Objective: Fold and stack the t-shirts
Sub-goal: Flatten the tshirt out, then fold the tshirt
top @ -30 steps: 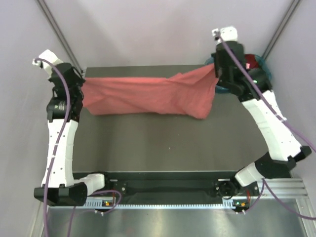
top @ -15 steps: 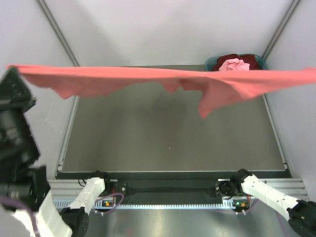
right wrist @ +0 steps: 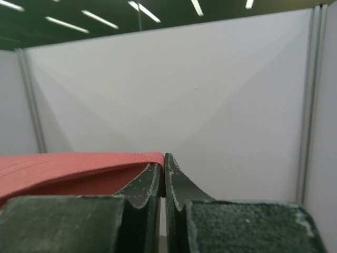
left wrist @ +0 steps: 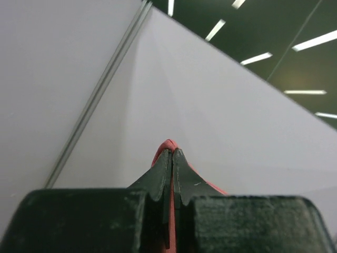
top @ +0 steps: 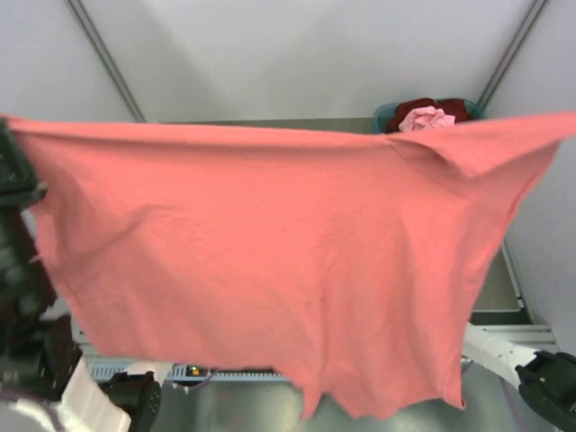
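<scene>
Left gripper [left wrist: 171,154]: jaws clamped on a corner of the salmon-red t-shirt [top: 261,261], cloth pinched between them. The shirt hangs spread wide in the air, close under the top camera, hiding most of the table [top: 497,286]. Right gripper [right wrist: 164,161]: jaws closed on the shirt's other top edge. Far right, the teal basket [top: 383,114] holds a pink t-shirt [top: 427,118] and a maroon t-shirt [top: 457,106].

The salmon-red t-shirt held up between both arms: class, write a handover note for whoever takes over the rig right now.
Left gripper: shut on the large salmon-red cloth t-shirt's upper edge.
Right gripper: shut on the same edge, other end.
The shirt hangs spread in the air between them.
A crumpled pink t-shirt and a dark maroon one lie in the teal plastic basket, far right.
Done: nothing visibly folded or stacked.
Left: lay it flat, fold it, then the others.
</scene>
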You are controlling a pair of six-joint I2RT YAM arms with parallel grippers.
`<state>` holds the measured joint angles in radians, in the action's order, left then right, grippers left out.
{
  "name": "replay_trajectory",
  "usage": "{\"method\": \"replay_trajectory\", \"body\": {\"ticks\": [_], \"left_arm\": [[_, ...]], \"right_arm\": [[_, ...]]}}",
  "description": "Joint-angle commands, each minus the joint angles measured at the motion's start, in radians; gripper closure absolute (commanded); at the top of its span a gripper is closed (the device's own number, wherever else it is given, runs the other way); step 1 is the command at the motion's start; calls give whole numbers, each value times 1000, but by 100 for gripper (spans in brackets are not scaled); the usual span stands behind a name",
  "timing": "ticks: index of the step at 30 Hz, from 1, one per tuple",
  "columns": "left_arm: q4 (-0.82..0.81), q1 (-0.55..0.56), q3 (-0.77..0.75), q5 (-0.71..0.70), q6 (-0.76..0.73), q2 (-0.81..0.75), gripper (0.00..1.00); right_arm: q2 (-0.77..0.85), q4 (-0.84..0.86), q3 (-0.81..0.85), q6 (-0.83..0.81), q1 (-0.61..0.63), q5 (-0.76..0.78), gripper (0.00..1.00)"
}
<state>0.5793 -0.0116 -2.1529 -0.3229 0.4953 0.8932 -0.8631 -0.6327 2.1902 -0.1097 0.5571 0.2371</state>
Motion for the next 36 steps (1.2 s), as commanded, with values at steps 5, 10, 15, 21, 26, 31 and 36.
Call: {"method": "replay_trajectory", "body": {"ticks": [5, 10, 15, 21, 26, 31, 36], "left_arm": [[-114, -4, 418, 28, -127, 200, 100], [-343, -5, 657, -110, -190, 366, 100], [-564, -47, 792, -110, -195, 562, 100], [-669, -77, 639, -51, -182, 918, 100], [-792, -129, 555, 37, -146, 1085, 100], [-845, -183, 493, 197, -95, 1204, 100], [-789, -214, 449, 275, -60, 1254, 100]], "right_arm": [[-257, 228, -292, -220, -14, 238, 100], [-494, 410, -368, -223, -111, 143, 100], [-730, 575, -385, -160, -194, 41, 100], [-995, 720, -363, -104, -229, -74, 100], [-1189, 732, -186, -97, -247, -123, 100], [-1327, 749, -90, -73, -286, -154, 100], [-1312, 777, -179, -76, -307, -199, 100]]}}
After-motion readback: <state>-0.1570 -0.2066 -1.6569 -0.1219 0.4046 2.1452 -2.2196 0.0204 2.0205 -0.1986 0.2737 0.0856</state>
